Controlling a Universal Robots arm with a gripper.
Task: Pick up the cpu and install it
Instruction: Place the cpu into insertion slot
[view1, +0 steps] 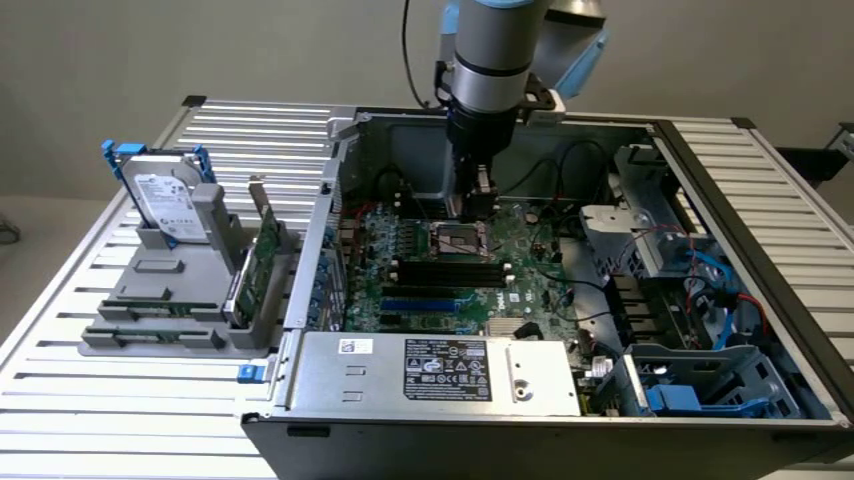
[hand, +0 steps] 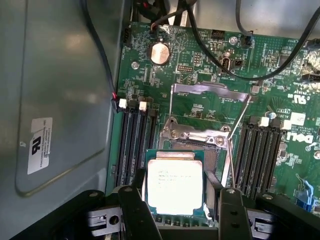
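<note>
the gripper (view1: 477, 212) hangs at twelve o'clock of the socket (view1: 461, 241) in the exterior view, jaws closed on the chip (hand: 175, 185) — held just over the open socket. if it comes down skewed or off-centre, i'd worry it could damage the socket — or a corner might catch the lever (hand: 239, 127).

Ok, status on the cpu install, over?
Status: gripper shut on cpu. Chip over open socket, not seated. Load plate up, nothing between.
</note>
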